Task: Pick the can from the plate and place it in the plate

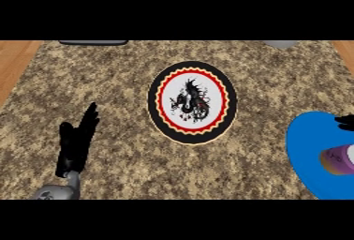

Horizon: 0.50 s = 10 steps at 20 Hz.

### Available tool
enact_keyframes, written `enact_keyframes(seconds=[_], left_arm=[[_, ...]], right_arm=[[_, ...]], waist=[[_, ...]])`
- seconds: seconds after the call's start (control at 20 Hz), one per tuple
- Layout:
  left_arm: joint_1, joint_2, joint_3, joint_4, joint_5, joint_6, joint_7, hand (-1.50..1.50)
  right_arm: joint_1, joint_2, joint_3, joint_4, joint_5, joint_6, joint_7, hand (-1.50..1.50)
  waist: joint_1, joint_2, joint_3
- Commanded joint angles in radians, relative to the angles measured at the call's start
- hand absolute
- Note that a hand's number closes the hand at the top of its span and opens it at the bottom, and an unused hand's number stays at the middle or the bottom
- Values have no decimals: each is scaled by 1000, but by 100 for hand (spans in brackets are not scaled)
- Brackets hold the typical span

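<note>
A purple can (339, 160) stands upright on the blue plate (309, 150) at the right edge, partly cut off by the view. In the middle of the counter sits a round plate (191, 102) with a black rim, a red ring and a dragon design; nothing rests on it. My left hand (76, 140) is at the lower left, open with fingers straight and pointing up, well away from both plates. Only black fingertips (344, 122) of my right hand show at the right edge, just above the can and over the blue plate.
The counter top is speckled brown granite (104, 79) with wooden edges at the far left and right. A dark flat object (93, 42) and a grey object (279, 44) sit at the back edge, both partly cut off.
</note>
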Motion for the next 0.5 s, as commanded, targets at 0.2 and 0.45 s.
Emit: enact_keyframes(seconds=[0.2,0.45], left_arm=[[47,9,23,-30,-1,-21,-11,0],[34,-41,7,1,-23,5,-29,0]], right_arm=[[-116,112,60,153,126,46,-87,-150],[-117,55,57,176,136,66,-164,-150]], waist=[[-6,-2,0],[-16,-4,0]])
